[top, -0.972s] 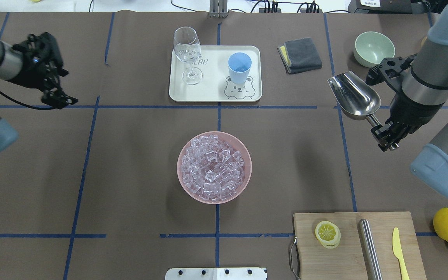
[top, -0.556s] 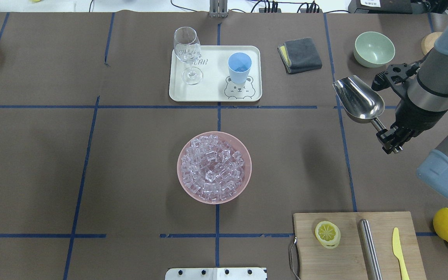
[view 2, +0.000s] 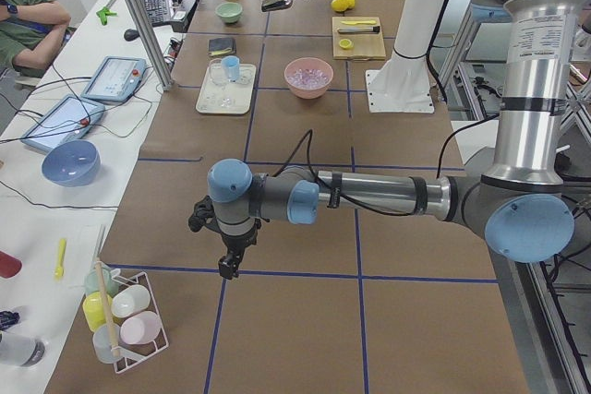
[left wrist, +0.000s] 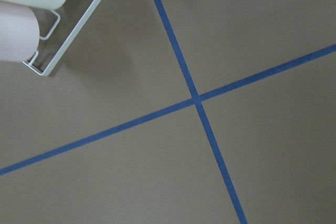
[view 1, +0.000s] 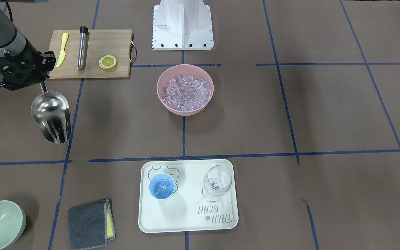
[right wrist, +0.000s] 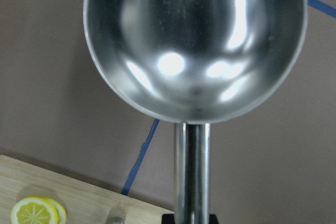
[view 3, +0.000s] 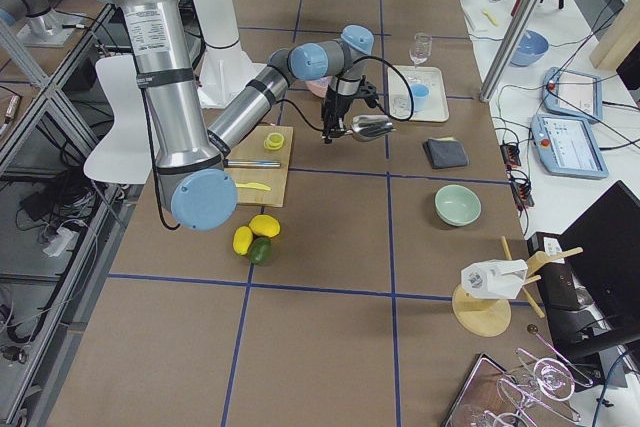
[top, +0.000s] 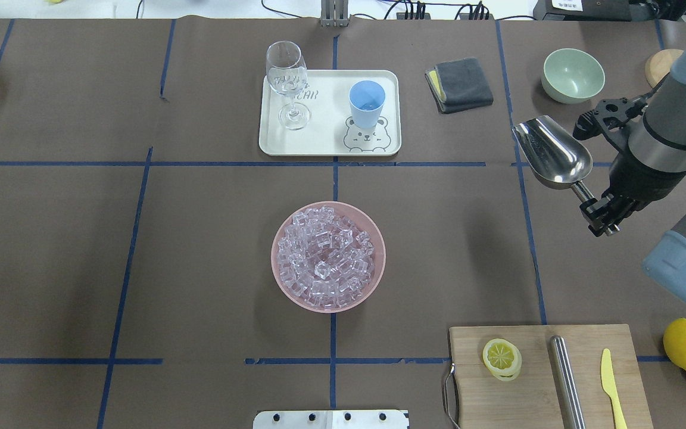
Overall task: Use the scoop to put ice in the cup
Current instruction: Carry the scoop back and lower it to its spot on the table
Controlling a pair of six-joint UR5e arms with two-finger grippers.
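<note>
Scoop (top: 551,152) aloft by the right edge, ice (top: 326,262) mid-counter, cup (top: 367,104) near the far edge.

The shiny steel scoop hangs above the counter close to its right edge, trough open side up and bare inside, its mouth towards the far edge, and its thin rod handle clamped in the right gripper (top: 600,217). The clear cubes lie heaped in a pink bowl (top: 277,238) at the counter's middle. The light-blue cup stands upright on a cream tray (top: 325,146) midway along the far edge, with some ice at its bottom.

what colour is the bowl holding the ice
Pink. The bowl shows it best in the exterior front-facing view.
</note>
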